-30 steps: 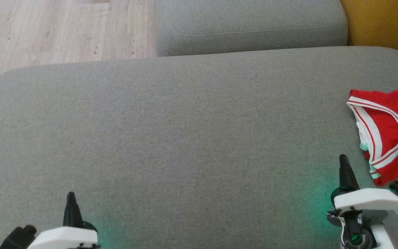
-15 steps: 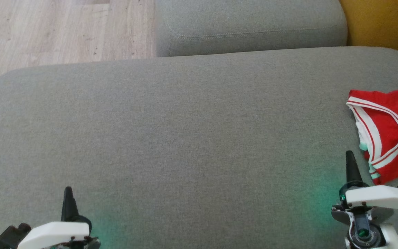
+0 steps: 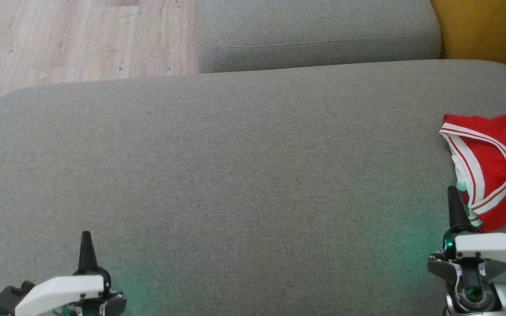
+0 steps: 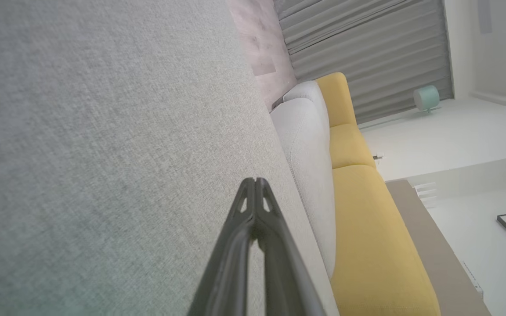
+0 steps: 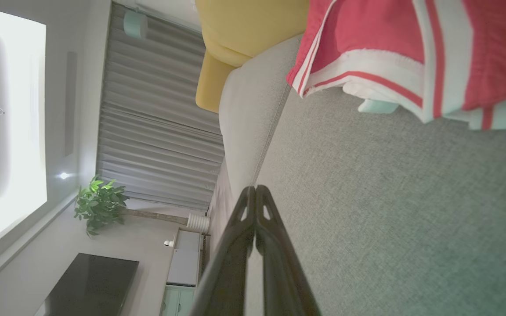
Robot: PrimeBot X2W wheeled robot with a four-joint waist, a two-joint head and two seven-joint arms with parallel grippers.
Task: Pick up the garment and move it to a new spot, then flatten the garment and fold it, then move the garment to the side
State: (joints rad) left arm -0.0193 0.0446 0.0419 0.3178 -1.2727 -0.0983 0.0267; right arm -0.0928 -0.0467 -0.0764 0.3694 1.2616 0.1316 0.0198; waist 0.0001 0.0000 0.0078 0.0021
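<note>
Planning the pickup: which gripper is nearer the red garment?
Right. The right gripper is shut, close beside the left edge of the garment; whether it touches is unclear. The left gripper is far off to its left, over the cushion.

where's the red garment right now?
In the head view the red garment lies at the right edge of the grey sofa cushion, just right of the shut right claw, not held.

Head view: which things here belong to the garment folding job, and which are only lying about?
For the job:
- red garment
- grey seat cushion under it, the work surface
- right claw, shut, beside the garment
- left claw, shut

Only lying about:
- far grey cushion
- wooden floor
- yellow sofa
</note>
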